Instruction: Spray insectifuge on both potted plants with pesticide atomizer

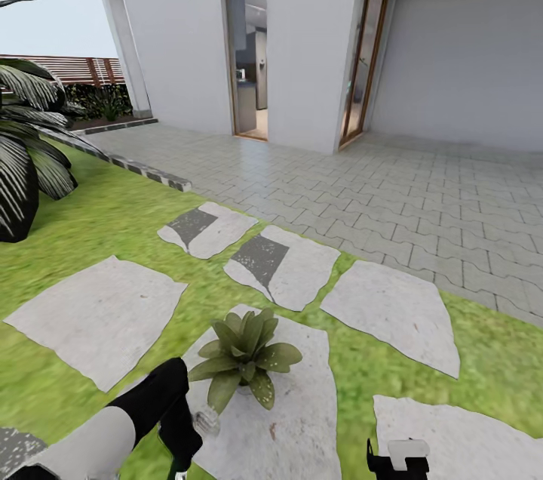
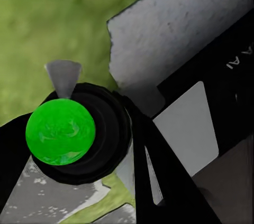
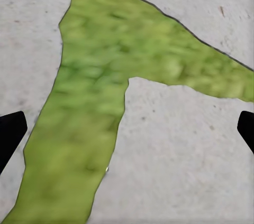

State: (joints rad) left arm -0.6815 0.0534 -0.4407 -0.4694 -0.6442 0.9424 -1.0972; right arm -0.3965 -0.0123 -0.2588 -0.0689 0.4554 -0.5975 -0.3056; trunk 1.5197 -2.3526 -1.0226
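A potted plant (image 1: 245, 358), a low rosette of broad pointed green leaves, sits on a grey stepping stone (image 1: 302, 420) in the lawn of the garden (image 1: 98, 223). My left gripper (image 1: 183, 444) hangs just left of it, shut on the pesticide atomizer (image 1: 204, 420), whose whitish head points toward the plant. In the left wrist view the pesticide atomizer (image 2: 61, 131) is a round green body with a grey nozzle, held between the black fingers (image 2: 159, 176). A few pale specks, perhaps insectifuge, dot one lower leaf (image 1: 263, 389). My right gripper (image 1: 397, 459) is open over grass (image 3: 90, 113).
Several stepping stones (image 1: 98, 318) lie across the lawn. A paved terrace (image 1: 422, 193) with a stone kerb (image 1: 143, 169) leads to the white house and its open doorway (image 1: 249, 50). A big palm (image 1: 23, 163) stands at left, with a brown fence (image 1: 68, 69) behind.
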